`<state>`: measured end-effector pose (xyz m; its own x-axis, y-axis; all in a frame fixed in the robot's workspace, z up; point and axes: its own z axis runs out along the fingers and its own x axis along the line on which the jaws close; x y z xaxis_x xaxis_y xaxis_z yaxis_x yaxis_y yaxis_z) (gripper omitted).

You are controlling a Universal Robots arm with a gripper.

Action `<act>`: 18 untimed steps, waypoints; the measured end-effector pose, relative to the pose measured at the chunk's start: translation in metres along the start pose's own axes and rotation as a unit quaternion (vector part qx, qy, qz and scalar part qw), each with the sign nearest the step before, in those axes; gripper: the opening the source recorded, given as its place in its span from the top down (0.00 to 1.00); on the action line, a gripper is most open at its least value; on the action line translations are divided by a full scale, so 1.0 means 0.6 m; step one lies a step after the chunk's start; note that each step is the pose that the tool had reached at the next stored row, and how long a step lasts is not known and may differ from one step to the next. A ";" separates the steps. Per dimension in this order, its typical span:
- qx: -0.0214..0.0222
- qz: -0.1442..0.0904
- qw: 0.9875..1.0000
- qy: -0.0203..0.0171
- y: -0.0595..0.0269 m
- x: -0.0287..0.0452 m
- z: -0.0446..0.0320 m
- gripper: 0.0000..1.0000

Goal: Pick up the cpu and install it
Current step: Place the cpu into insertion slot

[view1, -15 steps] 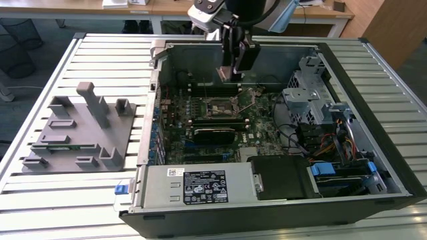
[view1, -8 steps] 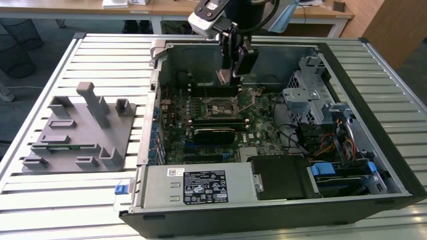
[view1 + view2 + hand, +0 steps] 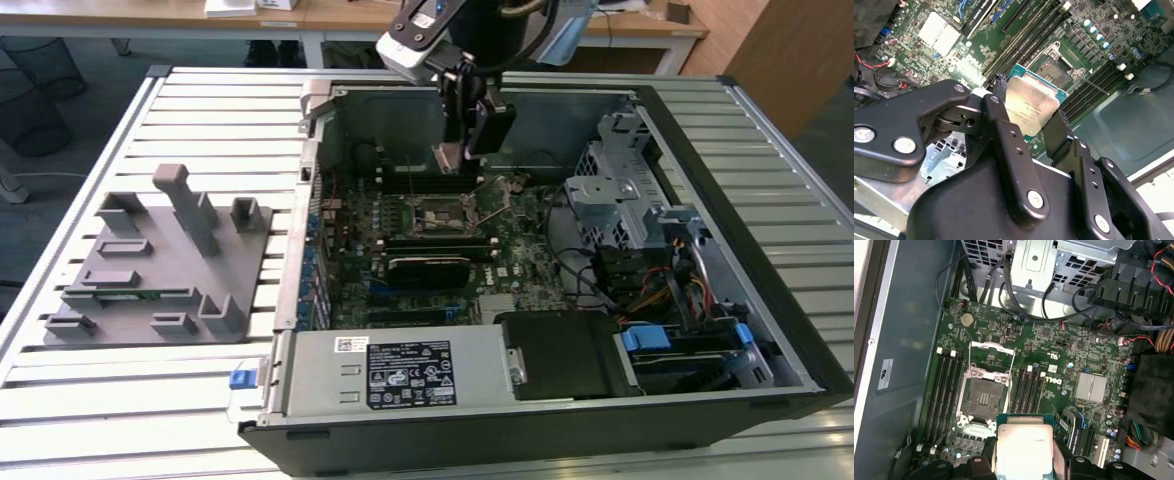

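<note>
My gripper [image 3: 463, 150] hangs inside the open computer case [image 3: 694, 150], shut on the cpu [image 3: 449, 158]. The cpu is a flat square chip with a silver metal top and a green edge. In both wrist views the black fingers [image 3: 1004, 125] clamp it from two opposite sides, and the cpu [image 3: 1030, 109] [image 3: 1024, 447] is tilted above the motherboard. The empty cpu socket [image 3: 438, 212] [image 3: 983, 399] [image 3: 1056, 67] lies just below and ahead of the chip, with its metal load plate [image 3: 991, 347] swung open. The chip does not touch the board.
Dark memory slots [image 3: 946, 390] flank the socket on both sides. A black block [image 3: 427, 268] sits nearer on the board. The drive cage [image 3: 621, 190] and loose cables [image 3: 654, 290] are at the exterior view's right, the power supply [image 3: 387, 370] in front. A grey fixture plate [image 3: 147, 260] lies outside the case.
</note>
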<state>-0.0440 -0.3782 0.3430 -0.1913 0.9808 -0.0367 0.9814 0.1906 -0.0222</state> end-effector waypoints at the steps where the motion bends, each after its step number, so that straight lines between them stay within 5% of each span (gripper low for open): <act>1: 0.000 0.000 1.000 0.000 0.000 0.000 0.001 0.46; 18: 0.001 0.014 1.000 0.000 0.001 0.001 0.022 0.46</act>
<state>-0.0440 -0.3782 0.3301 -0.1634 0.9859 -0.0367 0.9864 0.1627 -0.0222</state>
